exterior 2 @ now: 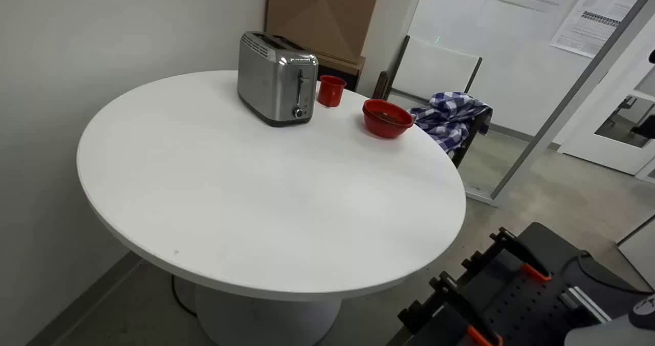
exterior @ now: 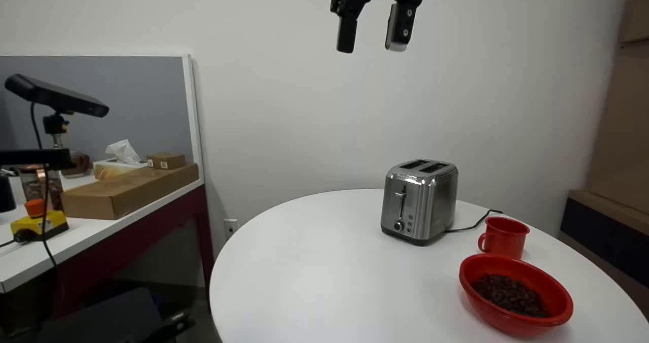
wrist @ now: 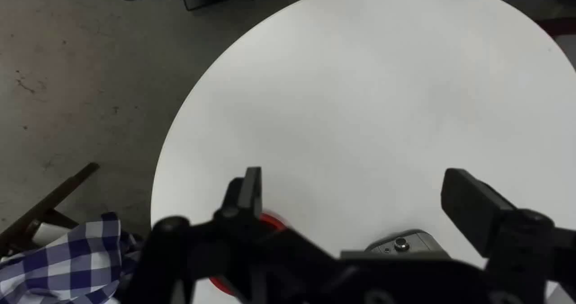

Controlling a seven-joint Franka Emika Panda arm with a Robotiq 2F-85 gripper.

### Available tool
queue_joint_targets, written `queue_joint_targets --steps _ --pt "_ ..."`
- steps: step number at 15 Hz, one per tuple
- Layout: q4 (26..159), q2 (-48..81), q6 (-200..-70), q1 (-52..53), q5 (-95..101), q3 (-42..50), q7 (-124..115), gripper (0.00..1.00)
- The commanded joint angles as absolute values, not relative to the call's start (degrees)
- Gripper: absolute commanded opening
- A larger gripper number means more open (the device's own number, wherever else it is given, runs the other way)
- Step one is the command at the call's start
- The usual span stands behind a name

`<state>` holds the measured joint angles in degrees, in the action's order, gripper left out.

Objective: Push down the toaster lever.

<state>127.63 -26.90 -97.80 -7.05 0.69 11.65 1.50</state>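
The silver toaster (exterior: 441,208) stands upright near the back of the round white table, and it shows in full in an exterior view (exterior 2: 261,82). Its lever (exterior: 400,194) is a small knob near the top of the vertical slot on the narrow end face, and it also shows in an exterior view (exterior 2: 304,80). My gripper (exterior: 371,47) is open and empty, high above the table and well above the toaster. In the wrist view the open fingers (wrist: 353,173) frame bare tabletop. There the toaster's knob end (wrist: 418,239) peeks out below, the lever hidden by the gripper body.
A red mug (exterior: 505,239) stands beside the toaster, with the power cord (exterior: 474,226) behind it. A red bowl (exterior: 481,302) of dark beans sits nearer the table (exterior: 304,272) edge. A wall is behind the toaster. A chair holds a checked cloth (exterior 2: 450,118).
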Motion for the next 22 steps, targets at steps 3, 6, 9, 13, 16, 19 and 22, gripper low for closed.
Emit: queue_joint_targets --steps 3,6,9,13,16,19,22 --pt "128.14 -26.65 -100.51 -7.7 0.28 10.9 2.23 1.0" --pt "128.14 -24.11 -110.75 -6.15 -3.01 11.23 3.53 1.0" --pt "125.72 -18.58 -119.94 -4.04 -6.46 9.94 3.41 1.0" --pt "122.04 -10.07 -130.07 0.02 -13.06 7.76 7.0 1.0" --pt "118.79 -3.57 -134.98 1.43 -12.89 5.43 11.5 1.0" --pt "116.08 2.09 -139.65 1.31 -11.7 3.41 14.54 0.74" --pt "113.91 7.85 -146.87 0.53 -12.62 2.0 15.89 0.53"
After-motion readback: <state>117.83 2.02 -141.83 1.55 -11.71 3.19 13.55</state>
